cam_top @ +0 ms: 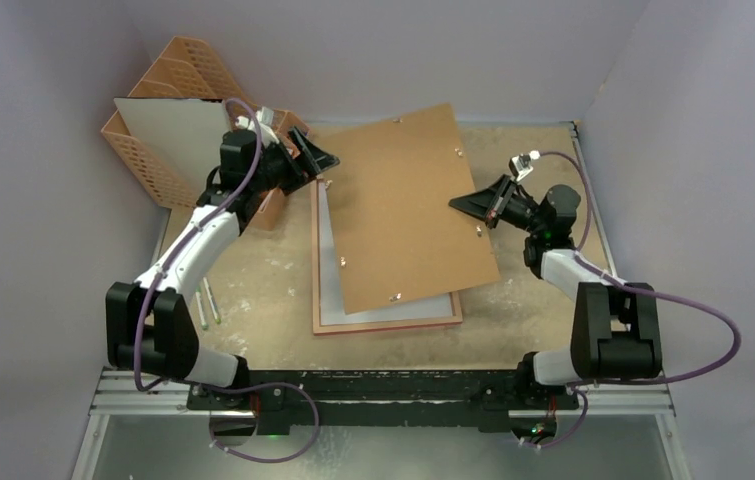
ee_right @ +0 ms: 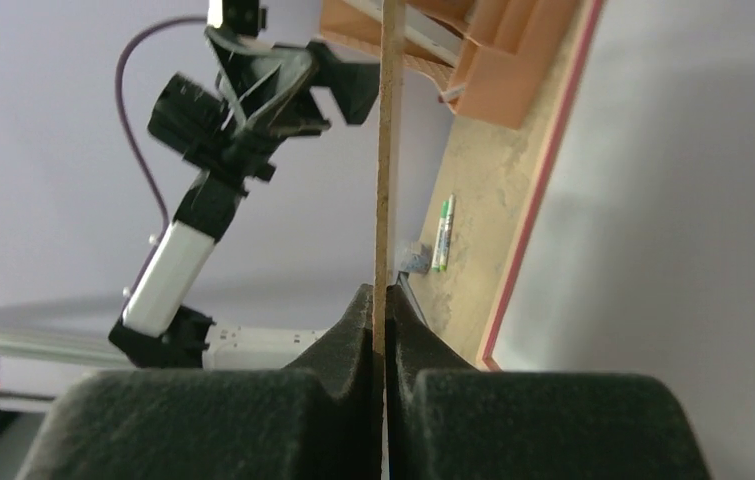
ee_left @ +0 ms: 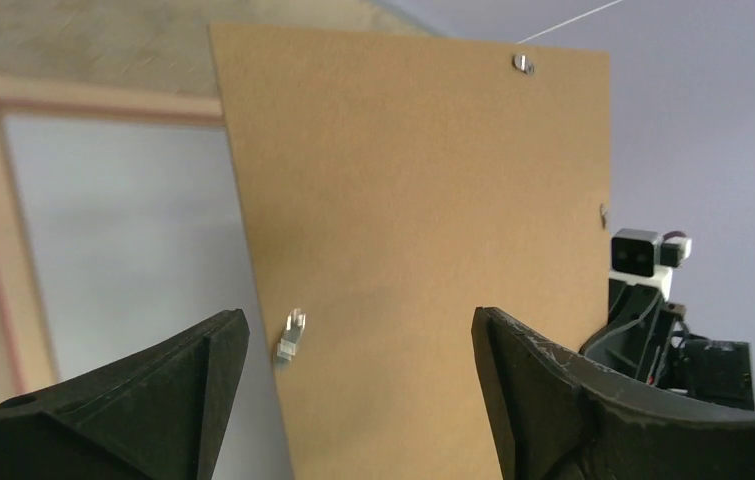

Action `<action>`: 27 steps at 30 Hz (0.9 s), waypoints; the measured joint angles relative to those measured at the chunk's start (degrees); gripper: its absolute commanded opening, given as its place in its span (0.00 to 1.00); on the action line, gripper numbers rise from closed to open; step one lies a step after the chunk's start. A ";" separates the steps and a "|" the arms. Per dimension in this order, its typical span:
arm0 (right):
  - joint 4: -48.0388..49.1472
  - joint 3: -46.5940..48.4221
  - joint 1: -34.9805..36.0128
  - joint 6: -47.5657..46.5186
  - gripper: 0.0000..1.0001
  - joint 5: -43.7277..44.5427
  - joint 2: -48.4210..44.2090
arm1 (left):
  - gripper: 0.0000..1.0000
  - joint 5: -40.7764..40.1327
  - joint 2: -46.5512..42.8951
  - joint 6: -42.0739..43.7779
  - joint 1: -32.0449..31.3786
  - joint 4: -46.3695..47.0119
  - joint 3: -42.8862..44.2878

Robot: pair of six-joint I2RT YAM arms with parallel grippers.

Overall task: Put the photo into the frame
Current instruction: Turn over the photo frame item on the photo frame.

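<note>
Pinching backing board (cam_top: 408, 210) over frame (cam_top: 388, 325): right tool (cam_top: 456, 203)

The frame (cam_top: 383, 325) lies flat, salmon reverse side up, partly under the tilted brown backing board (cam_top: 408, 210). A pale grey sheet (cam_top: 329, 285) fills its opening; whether this is the photo cannot be told.

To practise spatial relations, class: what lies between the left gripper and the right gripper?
The brown backing board, held above the frame. The top view shows it reaching from near the open left gripper to the right gripper, shut on its edge.
</note>
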 measured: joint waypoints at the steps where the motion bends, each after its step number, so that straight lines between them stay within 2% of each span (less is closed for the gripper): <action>1: 0.92 -1.38 0.00 0.37 0.00 0.70 0.52 | 0.85 -1.22 -1.29 0.66 0.07 -1.20 -1.86; 6: 1.92 -5.99 0.20 0.68 0.00 4.31 2.32 | 0.82 -6.32 -6.40 2.95 0.07 -5.27 -8.74; 13: 2.34 -7.19 1.53 -2.21 0.00 8.79 2.34 | 0.79 -15.80 -13.38 4.02 0.15 -8.98 -16.06; 19: 3.19 -8.70 4.13 -3.85 0.00 11.28 5.31 | 0.66 -19.23 -14.51 2.60 0.20 -9.11 -24.85; 24: 3.63 -9.62 5.79 -4.74 0.00 12.37 7.89 | 0.53 -19.71 -12.74 0.96 0.20 -8.26 -30.18; 27: 4.81 -9.79 6.58 -4.87 0.00 12.81 9.62 | 0.49 -19.43 -11.37 -0.07 0.20 -6.01 -33.14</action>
